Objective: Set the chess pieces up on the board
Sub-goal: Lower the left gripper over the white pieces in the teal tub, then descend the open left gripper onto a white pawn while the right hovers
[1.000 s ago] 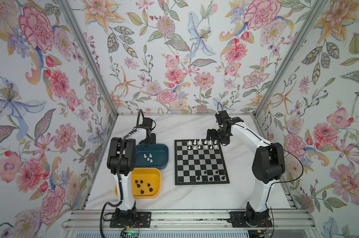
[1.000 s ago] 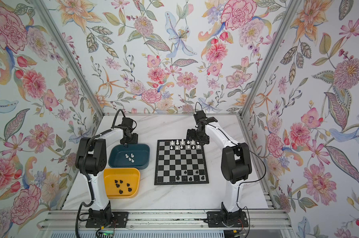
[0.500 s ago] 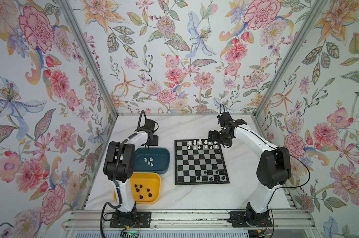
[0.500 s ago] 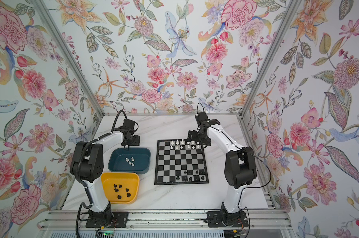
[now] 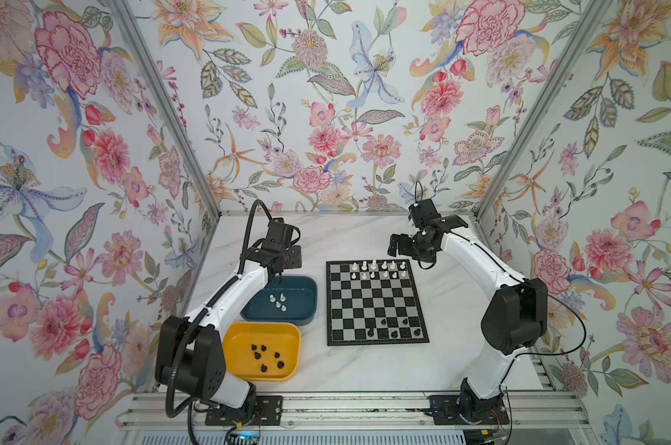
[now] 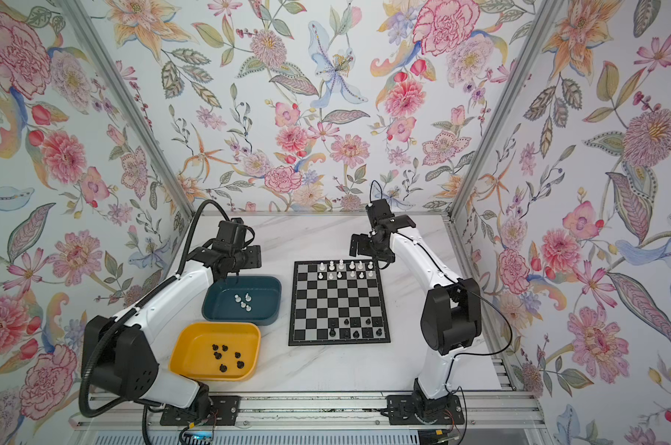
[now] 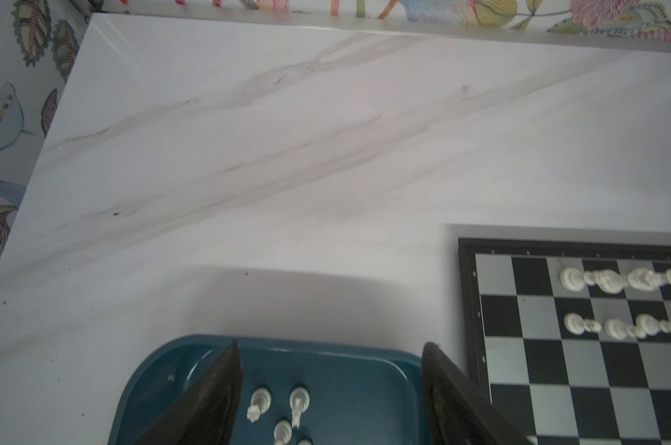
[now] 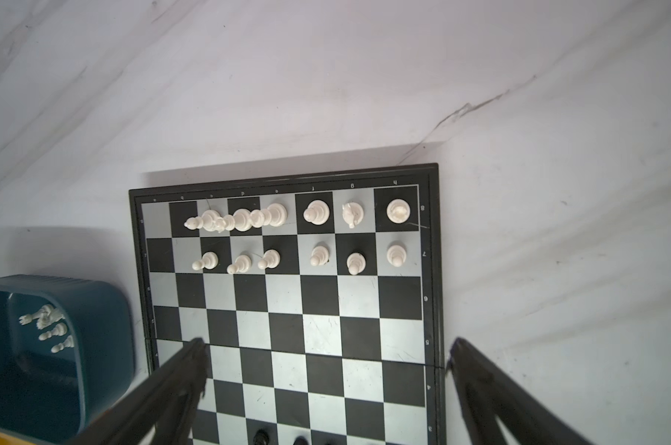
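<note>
The board [image 5: 368, 304] [image 6: 338, 304] lies at mid-table. White chess pieces [image 5: 378, 269] [image 8: 316, 212] fill most of its two far rows, and several black ones [image 5: 393, 327] stand on the two near rows. A few white pieces [image 5: 278, 302] [image 7: 260, 402] lie in the teal tray [image 5: 299, 293], several black ones [image 5: 264, 354] in the yellow tray [image 5: 241, 343]. My left gripper [image 5: 282, 269] [image 7: 332, 346] hangs open over the teal tray's far end, holding nothing. My right gripper [image 5: 397, 246] [image 8: 326, 343] is open and empty, raised by the board's far right corner.
The teal tray [image 6: 264, 293] sits just left of the board, the yellow tray [image 6: 195, 346] nearer the front. Floral walls close in on three sides. Bare marble table [image 5: 349, 239] lies behind the board and along its right side [image 5: 453, 308].
My left arm's elbow has swung toward the front, uncovering the yellow tray, and its jaws have widened a little. My right arm has risen slightly.
</note>
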